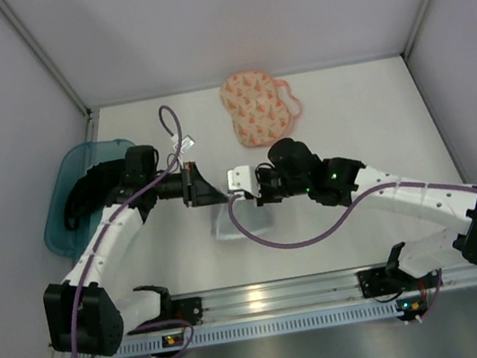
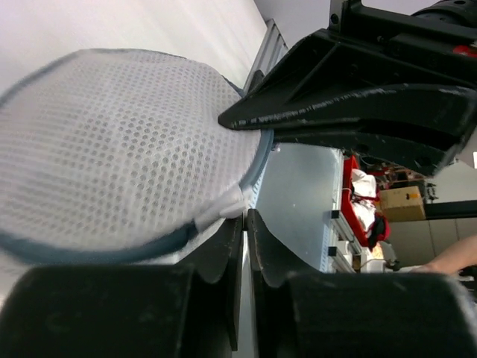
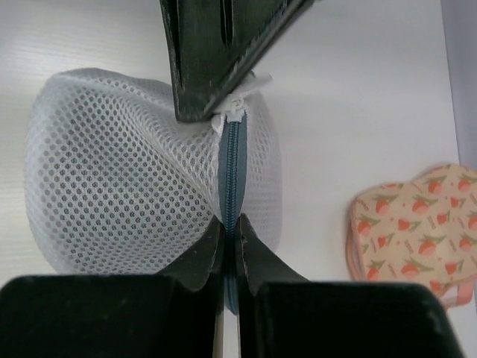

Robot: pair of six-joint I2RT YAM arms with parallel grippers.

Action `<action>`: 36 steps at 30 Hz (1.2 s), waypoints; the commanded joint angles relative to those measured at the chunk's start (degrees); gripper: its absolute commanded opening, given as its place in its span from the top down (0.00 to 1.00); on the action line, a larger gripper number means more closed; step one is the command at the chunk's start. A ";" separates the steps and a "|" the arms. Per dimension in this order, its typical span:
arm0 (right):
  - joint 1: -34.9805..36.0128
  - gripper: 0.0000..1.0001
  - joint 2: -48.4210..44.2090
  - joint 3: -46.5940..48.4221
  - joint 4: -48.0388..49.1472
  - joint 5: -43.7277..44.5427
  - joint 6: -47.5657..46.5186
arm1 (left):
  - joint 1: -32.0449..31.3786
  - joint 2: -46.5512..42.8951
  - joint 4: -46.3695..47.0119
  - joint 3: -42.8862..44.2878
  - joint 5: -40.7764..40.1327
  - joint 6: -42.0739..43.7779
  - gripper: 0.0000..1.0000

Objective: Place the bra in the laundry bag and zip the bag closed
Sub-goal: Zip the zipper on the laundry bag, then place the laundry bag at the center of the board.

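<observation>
A white mesh laundry bag (image 1: 248,225), round with a blue-grey zip (image 3: 231,160), hangs between both grippers at mid-table. My left gripper (image 2: 246,216) is shut on a white tab at the bag's rim (image 2: 227,205). My right gripper (image 3: 229,224) is shut on the zip line right beside my left gripper. Each gripper shows in the other's wrist view, the right gripper (image 2: 227,119) and the left gripper (image 3: 223,112). A cream-peach two-lobed printed pouch (image 1: 255,108) with pink edging lies at the back, apart from both grippers. No black bra shows clearly.
A teal bin (image 1: 58,217) stands at the far left with a dark shape (image 1: 86,192) in it, partly behind my left arm. Purple cables (image 1: 303,240) loop over the table. The pouch also shows in the right wrist view (image 3: 414,227). White walls close in three sides.
</observation>
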 commanded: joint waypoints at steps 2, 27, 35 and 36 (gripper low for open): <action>-0.66 1.00 -3.92 -0.04 -6.57 3.83 0.61 | 2.78 0.15 2.96 4.02 1.67 2.78 0.82; -52.50 1.00 7.66 15.34 3.08 13.41 -22.49 | 2.96 -1.08 -6.80 16.15 -33.30 12.89 0.01; -55.59 1.00 28.58 20.44 27.92 21.93 -37.08 | 2.96 -1.52 -4.79 14.49 -41.65 12.72 0.01; -55.50 1.00 30.43 20.71 29.97 22.73 -38.14 | 2.96 -1.69 -4.08 14.05 -42.18 12.46 0.01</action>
